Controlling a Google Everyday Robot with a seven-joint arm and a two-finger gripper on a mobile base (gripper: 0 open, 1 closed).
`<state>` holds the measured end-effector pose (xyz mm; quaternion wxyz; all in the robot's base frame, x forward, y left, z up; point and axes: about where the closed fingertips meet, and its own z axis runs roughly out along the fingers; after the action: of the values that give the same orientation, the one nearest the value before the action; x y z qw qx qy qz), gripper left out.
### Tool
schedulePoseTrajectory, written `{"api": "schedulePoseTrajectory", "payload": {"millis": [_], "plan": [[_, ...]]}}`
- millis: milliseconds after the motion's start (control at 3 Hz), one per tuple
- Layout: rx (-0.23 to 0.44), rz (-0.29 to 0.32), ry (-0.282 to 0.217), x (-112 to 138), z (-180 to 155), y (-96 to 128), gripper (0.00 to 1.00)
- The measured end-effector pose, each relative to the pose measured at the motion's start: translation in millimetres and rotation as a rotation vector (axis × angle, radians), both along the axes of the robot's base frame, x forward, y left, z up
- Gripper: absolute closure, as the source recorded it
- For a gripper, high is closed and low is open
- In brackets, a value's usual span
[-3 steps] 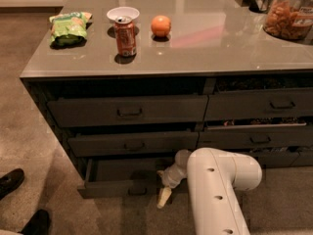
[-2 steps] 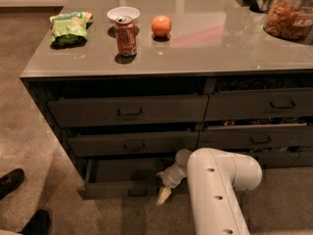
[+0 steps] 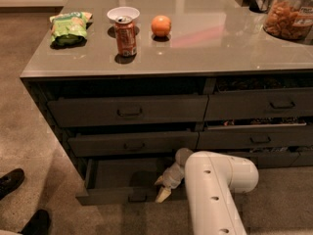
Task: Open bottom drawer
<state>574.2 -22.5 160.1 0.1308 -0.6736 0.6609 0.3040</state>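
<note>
The bottom drawer, at seven o'clock under the surface, is judged partly pulled out; the tool is placed at its front edge, at three o'clock of the handle, its grip cannot be told, and opening the gripper further is called for next.

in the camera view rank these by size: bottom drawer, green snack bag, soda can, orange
1. bottom drawer, pulled out, gripper at its front
2. green snack bag
3. soda can
4. orange, much smaller than the can

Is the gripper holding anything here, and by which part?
Cannot be told. The gripper is at the front edge of the open bottom drawer, just right of its handle; whether it grips the front does not show.
</note>
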Motion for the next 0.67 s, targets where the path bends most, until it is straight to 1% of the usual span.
{"api": "schedulePoseTrajectory", "payload": {"millis": [333, 667], "plan": [[0.01, 0.028, 0.009, -3, 1, -1, 0.31], [0.038, 0.114, 0.036, -20, 1, -7, 0.08]]}}
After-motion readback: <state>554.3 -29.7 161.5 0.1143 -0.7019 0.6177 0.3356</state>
